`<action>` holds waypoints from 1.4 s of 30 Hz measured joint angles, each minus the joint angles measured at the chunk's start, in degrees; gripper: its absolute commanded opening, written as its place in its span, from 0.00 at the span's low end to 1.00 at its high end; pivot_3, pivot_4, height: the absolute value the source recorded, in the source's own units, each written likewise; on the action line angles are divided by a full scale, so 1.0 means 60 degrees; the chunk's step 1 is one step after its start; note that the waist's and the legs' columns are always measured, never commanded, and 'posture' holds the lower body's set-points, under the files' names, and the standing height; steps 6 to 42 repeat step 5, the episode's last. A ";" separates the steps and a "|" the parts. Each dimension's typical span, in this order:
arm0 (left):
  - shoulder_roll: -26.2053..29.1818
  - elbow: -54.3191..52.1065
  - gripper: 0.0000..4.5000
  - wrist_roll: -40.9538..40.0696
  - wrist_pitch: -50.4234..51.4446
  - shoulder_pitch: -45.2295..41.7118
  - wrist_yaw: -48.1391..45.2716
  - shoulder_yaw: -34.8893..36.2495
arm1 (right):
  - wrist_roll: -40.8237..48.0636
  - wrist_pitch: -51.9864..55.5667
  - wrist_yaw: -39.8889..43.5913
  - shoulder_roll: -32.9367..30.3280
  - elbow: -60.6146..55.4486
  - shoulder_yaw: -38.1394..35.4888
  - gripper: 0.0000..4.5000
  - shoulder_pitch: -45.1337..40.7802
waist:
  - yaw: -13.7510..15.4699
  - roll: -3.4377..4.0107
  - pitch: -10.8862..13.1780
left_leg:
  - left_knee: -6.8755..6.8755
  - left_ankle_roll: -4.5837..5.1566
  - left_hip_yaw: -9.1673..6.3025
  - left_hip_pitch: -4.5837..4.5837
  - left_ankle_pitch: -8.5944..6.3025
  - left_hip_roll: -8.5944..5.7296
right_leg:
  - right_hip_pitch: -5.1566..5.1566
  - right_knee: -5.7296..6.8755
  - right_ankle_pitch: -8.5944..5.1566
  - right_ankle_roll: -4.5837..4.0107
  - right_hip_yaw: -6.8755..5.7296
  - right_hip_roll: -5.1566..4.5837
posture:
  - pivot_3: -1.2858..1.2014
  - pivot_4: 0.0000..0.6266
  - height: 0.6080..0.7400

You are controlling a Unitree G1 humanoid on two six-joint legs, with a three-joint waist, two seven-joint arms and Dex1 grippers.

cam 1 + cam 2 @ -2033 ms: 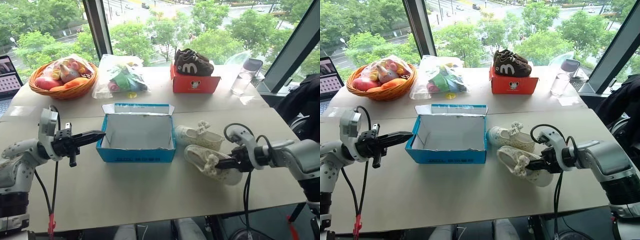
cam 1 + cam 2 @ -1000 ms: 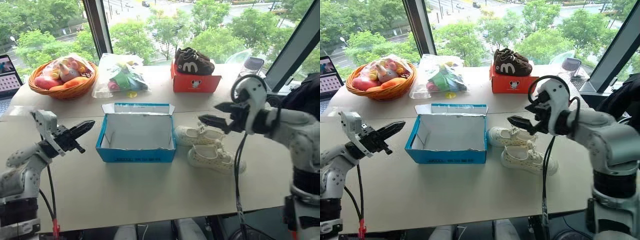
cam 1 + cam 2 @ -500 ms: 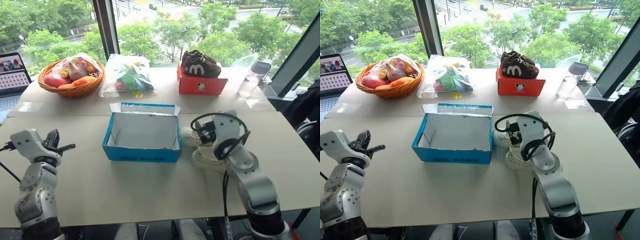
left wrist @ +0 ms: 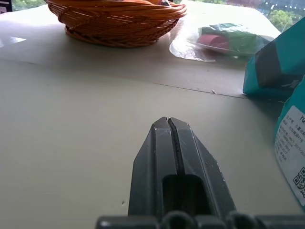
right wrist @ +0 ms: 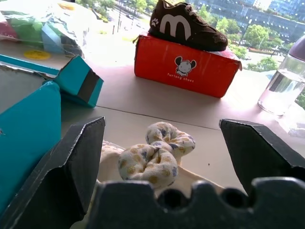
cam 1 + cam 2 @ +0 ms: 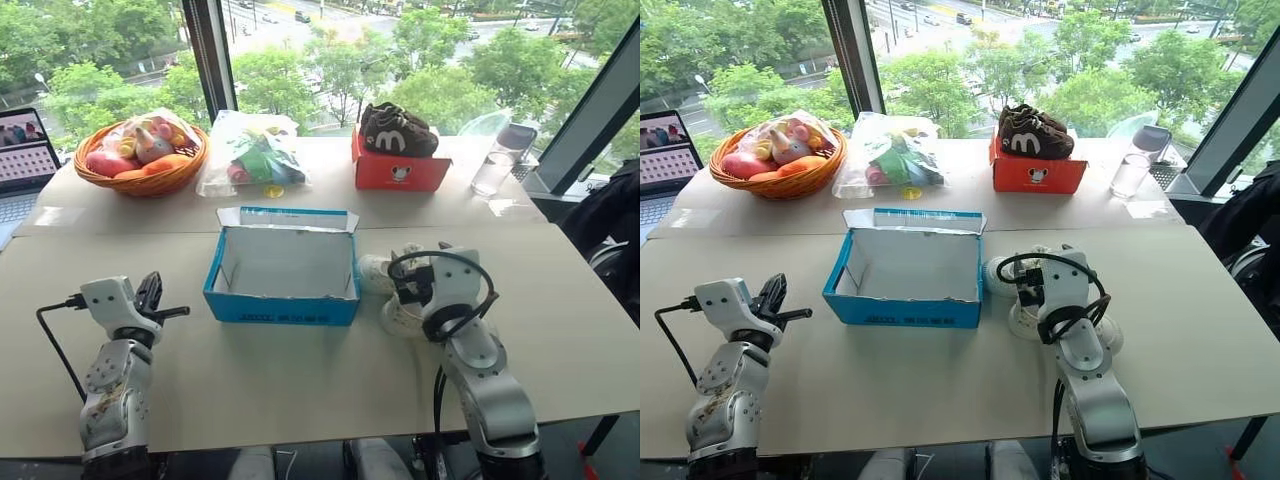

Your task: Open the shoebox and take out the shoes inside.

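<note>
Blue cardboard, the shoebox stands open at the centre of the head views, its white inside bare and its lid flap toward the top of the frame. The shoes lie on the beige table just right of the box, but the right arm covers most of them, so their exact position is hard to read.

The right wrist view shows what the head views hide: a cream shoe with a patterned bow just beyond the right gripper, whose black fingers are spread wide on both sides of it and touch nothing. Behind it stand a red box with a dark brown shoe on top and a glass, cut off at the right edge.

In the left wrist view the left gripper has its fingers pressed together above bare table, with a wicker basket and a plastic bag further away. The shoebox appears there only as a cut-off blue corner at the right edge.
</note>
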 measured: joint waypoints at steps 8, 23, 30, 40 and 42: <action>0.0016 0.0000 0.00 -0.0064 -0.0002 0.0001 -0.0184 -0.0134 | -0.0002 -0.0099 0.0068 0.0110 0.0122 -0.0012 1.00 0.0000 | -0.0003 0.0000 0.0000 | 0.0000 0.0000 0.0000 0.0000 0.0000 0.0000 | 0.0000 -0.0001 -0.0001 0.0000 0.0000 0.0000 | 0.52 0.24 1.00; 0.0016 0.0000 0.00 -0.0064 -0.0002 0.0001 -0.0184 -0.0134 | -0.0002 -0.0099 0.0068 0.0110 0.0122 -0.0012 1.00 0.0000 | -0.0003 0.0000 0.0000 | 0.0000 0.0000 0.0000 0.0000 0.0000 0.0000 | 0.0000 -0.0001 -0.0001 0.0000 0.0000 0.0000 | 0.52 0.24 1.00; 0.0016 0.0000 0.00 -0.0064 -0.0002 0.0001 -0.0184 -0.0134 | -0.0002 -0.0099 0.0068 0.0110 0.0122 -0.0012 1.00 0.0000 | -0.0003 0.0000 0.0000 | 0.0000 0.0000 0.0000 0.0000 0.0000 0.0000 | 0.0000 -0.0001 -0.0001 0.0000 0.0000 0.0000 | 0.52 0.24 1.00; 0.0016 0.0000 0.00 -0.0064 -0.0002 0.0001 -0.0184 -0.0134 | -0.0002 -0.0099 0.0068 0.0110 0.0122 -0.0012 1.00 0.0000 | -0.0003 0.0000 0.0000 | 0.0000 0.0000 0.0000 0.0000 0.0000 0.0000 | 0.0000 -0.0001 -0.0001 0.0000 0.0000 0.0000 | 0.52 0.24 1.00; 0.0016 0.0000 0.00 -0.0064 -0.0002 0.0001 -0.0184 -0.0134 | -0.0002 -0.0099 0.0068 0.0110 0.0122 -0.0012 1.00 0.0000 | -0.0003 0.0000 0.0000 | 0.0000 0.0000 0.0000 0.0000 0.0000 0.0000 | 0.0000 -0.0001 -0.0001 0.0000 0.0000 0.0000 | 0.52 0.24 1.00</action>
